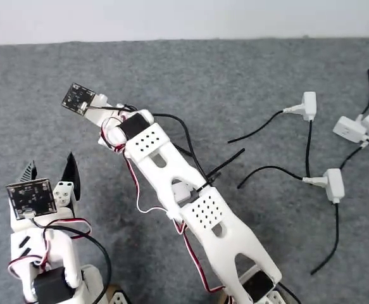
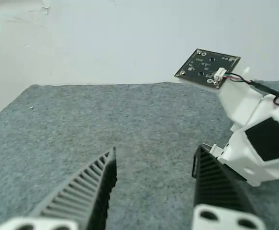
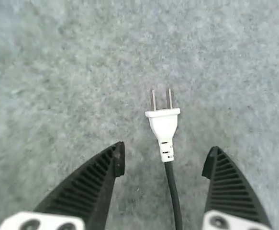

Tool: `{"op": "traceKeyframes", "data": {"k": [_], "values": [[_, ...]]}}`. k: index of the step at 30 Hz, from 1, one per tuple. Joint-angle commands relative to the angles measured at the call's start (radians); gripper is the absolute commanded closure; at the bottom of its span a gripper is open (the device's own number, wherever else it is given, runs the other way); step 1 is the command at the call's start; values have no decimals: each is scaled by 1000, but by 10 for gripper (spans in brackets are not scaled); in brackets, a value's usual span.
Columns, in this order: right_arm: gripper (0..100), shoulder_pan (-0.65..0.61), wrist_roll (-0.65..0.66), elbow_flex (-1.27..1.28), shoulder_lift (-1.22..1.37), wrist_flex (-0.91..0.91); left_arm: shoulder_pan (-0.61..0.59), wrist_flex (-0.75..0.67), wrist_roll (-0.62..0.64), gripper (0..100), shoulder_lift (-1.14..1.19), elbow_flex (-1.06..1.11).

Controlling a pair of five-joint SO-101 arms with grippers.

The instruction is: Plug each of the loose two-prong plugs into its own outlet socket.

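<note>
Currently lying flat on the grey worktop (image 3: 43,57), between the spread right fingers (image 3: 94,184): a white two-prong plug (image 3: 164,122), touching neither. Left fingers (image 2: 89,189) likewise wide apart, above the worktop.

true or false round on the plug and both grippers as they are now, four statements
1. The right gripper is open, its fingers on either side of a white two-prong plug. True.
2. That plug is lifted off the grey mat. False: it lies flat on the mat, and neither finger touches it.
3. The left gripper is shut on a cord. False: it is open and holds nothing.
4. The plug's cord is black. True.
</note>
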Motion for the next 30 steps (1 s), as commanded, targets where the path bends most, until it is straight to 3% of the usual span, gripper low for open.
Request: {"op": "traceKeyframes", "data": {"k": [1, 21, 30], "values": [[728, -7, -9, -138, 4, 42, -8, -20, -9, 747, -3, -5], [728, -27, -9, -187, 91, 61, -8, -21, -11, 747, -3, 7], [731, -10, -11, -324, -116, 433, -5, -32, -64, 746, 5, -59]]}}
